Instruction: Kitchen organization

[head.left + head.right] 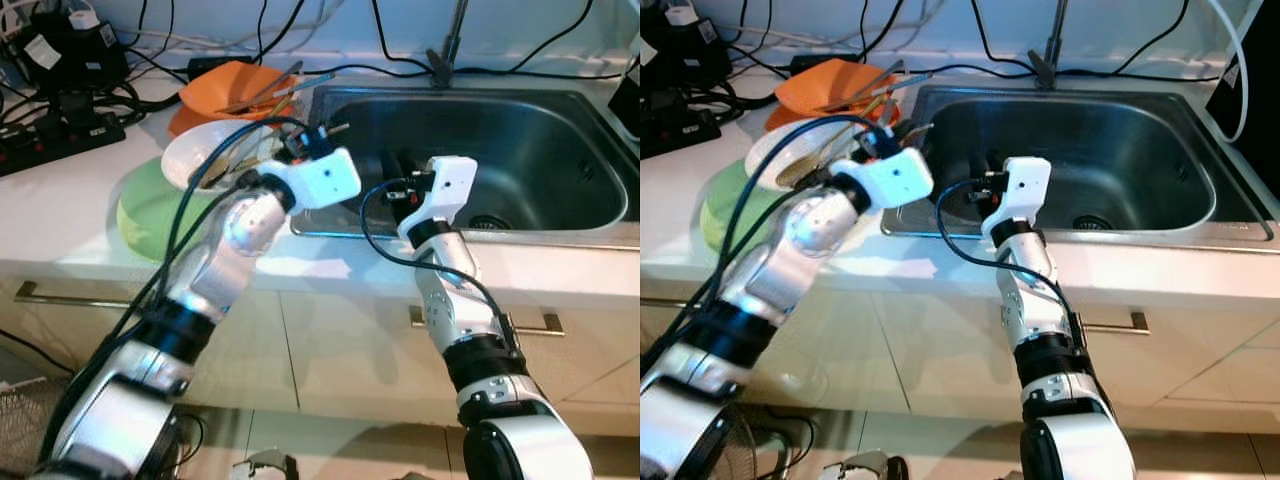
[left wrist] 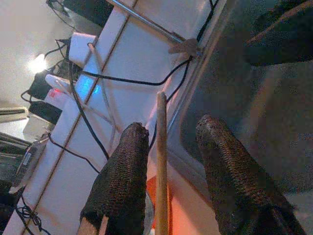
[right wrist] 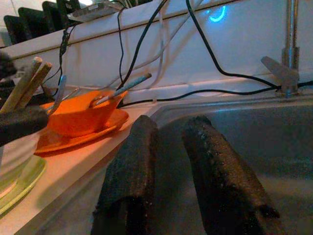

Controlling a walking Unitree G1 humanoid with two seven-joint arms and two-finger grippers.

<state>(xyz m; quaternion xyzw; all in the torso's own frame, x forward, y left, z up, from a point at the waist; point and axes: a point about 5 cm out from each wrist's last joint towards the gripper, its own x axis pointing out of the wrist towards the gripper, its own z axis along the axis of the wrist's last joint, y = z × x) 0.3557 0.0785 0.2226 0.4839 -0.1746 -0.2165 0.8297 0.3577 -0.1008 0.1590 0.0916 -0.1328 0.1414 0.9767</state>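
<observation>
My left gripper (image 1: 305, 140) hovers over the rim of a white bowl (image 1: 195, 155) at the sink's left edge. In the left wrist view its fingers (image 2: 122, 176) stand open, with a wooden chopstick (image 2: 161, 161) upright between them, closer to one finger. The white bowl rests on a green plate (image 1: 145, 210). Behind it an orange bowl (image 1: 235, 85) holding utensils sits on an orange plate (image 3: 73, 139). My right gripper (image 1: 400, 170) reaches over the front left of the steel sink (image 1: 530, 160), slightly open (image 3: 171, 122) with nothing between its fingers.
A faucet (image 1: 447, 45) stands behind the sink. Black power strips (image 1: 60, 135) and many cables crowd the back left of the white counter (image 1: 60, 210). Cabinet drawers with metal handles (image 1: 530, 322) run below the counter's front edge.
</observation>
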